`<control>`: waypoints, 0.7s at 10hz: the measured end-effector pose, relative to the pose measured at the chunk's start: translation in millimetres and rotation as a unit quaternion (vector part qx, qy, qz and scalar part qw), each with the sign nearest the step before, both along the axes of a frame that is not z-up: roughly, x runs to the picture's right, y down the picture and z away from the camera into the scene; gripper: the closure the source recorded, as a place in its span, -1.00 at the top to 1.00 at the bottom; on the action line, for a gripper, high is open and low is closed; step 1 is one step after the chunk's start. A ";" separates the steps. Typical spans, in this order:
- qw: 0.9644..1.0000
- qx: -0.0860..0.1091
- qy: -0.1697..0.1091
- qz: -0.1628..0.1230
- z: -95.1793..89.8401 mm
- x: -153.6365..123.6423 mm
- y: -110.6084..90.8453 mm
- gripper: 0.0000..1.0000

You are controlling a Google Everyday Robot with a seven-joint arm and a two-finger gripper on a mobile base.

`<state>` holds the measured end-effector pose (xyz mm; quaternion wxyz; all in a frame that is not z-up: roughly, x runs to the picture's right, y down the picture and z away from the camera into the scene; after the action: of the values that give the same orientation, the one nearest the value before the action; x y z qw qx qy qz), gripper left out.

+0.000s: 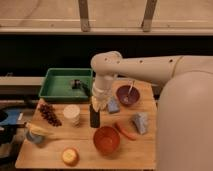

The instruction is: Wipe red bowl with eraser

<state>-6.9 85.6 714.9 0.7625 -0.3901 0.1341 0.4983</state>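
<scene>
**Camera view.** The end effector (97, 106) hangs from the white arm over the middle of the wooden worktop (145, 156). It is clamped on the top of the flat black rectangular eraser (95, 119), which stands upright beneath it. The round orange-red bowl (106, 140) sits nearer the front edge, just beside the eraser's lower end and a little to its right. As far as I can tell they are not touching.

Close neighbours:
- a white cup (71, 114) just left of the eraser
- a light blue sponge block (114, 105) just right of the end effector
- an orange carrot (126, 131) by the red bowl's right rim

**Note for the step in hand.** I judge the wipe not yet begun.
- I would bring the eraser forward and slightly right, keeping its lower end above the rim.
- Then I would lower it into the hollow and sweep the inner wall.
- The pressure should be light, because nothing holds the bowl and it will likely slide or tip.
- The sweep should keep clear of the carrot.
</scene>
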 end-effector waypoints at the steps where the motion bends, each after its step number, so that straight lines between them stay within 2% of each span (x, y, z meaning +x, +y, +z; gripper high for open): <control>1: 1.000 0.005 -0.004 0.011 -5.6 8.3 -1.8 -1.00; 4: 0.998 0.006 -0.010 0.054 -18.7 45.0 -2.2 -1.00; 7: 0.997 -0.012 0.000 0.073 -19.8 61.2 12.5 -1.00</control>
<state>54.3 98.0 695.1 0.7195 -0.4085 0.1114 0.5505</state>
